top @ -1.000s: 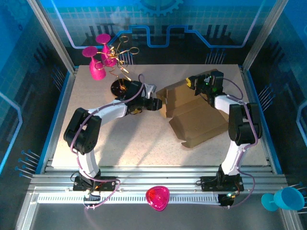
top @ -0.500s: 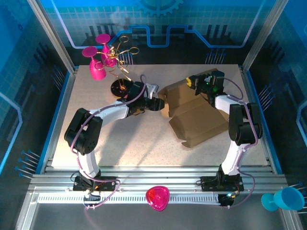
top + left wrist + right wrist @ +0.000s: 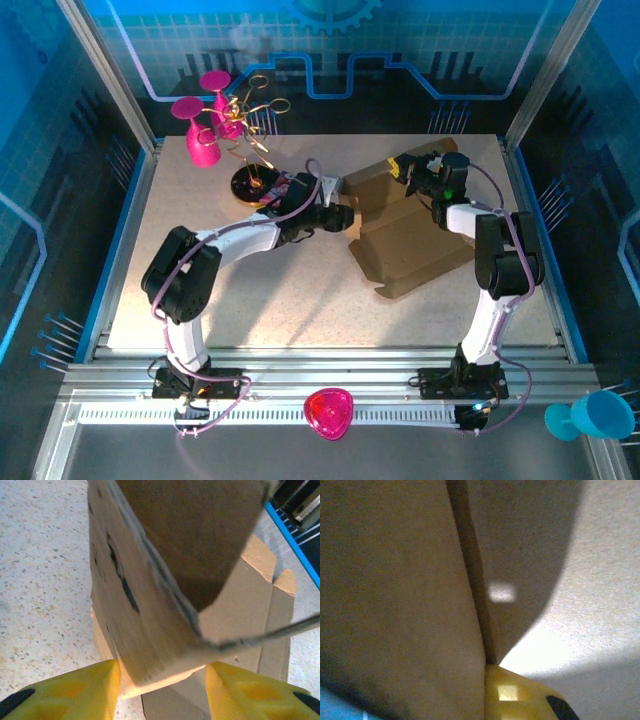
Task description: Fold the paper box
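Observation:
The paper box (image 3: 410,240) is a brown cardboard sheet lying partly folded right of the table's middle. My left gripper (image 3: 343,215) is at its left edge. In the left wrist view its yellow fingers (image 3: 65,690) straddle a folded corner of the paper box (image 3: 150,605), and the cardboard spans the gap between them at my left gripper (image 3: 162,680). My right gripper (image 3: 405,170) is at the box's back flap. In the right wrist view one yellow finger (image 3: 520,695) presses against the paper box (image 3: 395,605), which hides the other finger of my right gripper (image 3: 487,667).
Two pink goblets (image 3: 200,130), a gold wire stand (image 3: 250,105) and a black round base (image 3: 255,182) crowd the back left. A pink bowl (image 3: 329,412) and a blue cup (image 3: 595,415) sit off the table at the front rail. Bare tabletop (image 3: 260,290) lies in front of the box.
My left gripper has moved right into the box's left edge. The raised left flap still stands up and the box looks much as before. The right gripper stayed at the back flap.

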